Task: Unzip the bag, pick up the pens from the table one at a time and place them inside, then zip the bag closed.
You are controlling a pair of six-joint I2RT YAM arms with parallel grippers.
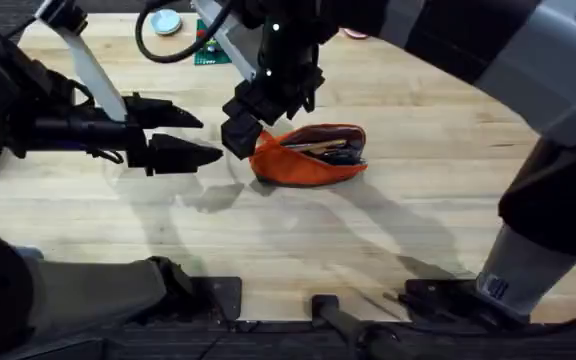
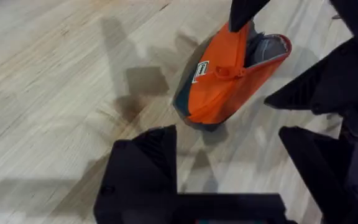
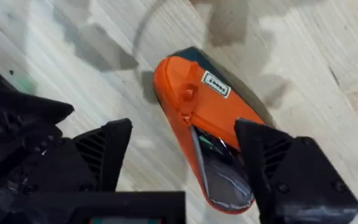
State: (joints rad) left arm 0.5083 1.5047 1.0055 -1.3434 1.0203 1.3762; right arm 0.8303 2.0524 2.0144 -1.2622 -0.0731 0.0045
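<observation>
The bag (image 1: 310, 155) lies near the middle of the worktop (image 1: 398, 230), its zipper open over most of its length and dark contents visible inside. Thin items, judged to be the pens (image 1: 320, 148), are seen lying in the opening; none is seen loose on the planks.

The bag is judged to be light, soft and easily deformed. The fabric would fold rather than resist, so a pull on the zipper is expected to drag the whole bag unless one end is pinned. The pull tab (image 2: 221, 72) is small and sits near the closed end, beside a white label (image 2: 201, 70). The tab is the point to be taken for closing; the fabric at the closed end is the point to be held.

The right gripper (image 1: 251, 120) is held spread directly above the closed end of the bag, with nothing between its fingers. The left gripper (image 1: 190, 138) is held open near that same end, clear of the bag and empty.

The worktop is of pale wooden planks, smooth and flat, and little friction is to be expected under the fabric. At the far edge a coiled dark cable (image 1: 168, 45) and a green object (image 1: 208, 50) are seen, well apart from the bag.
</observation>
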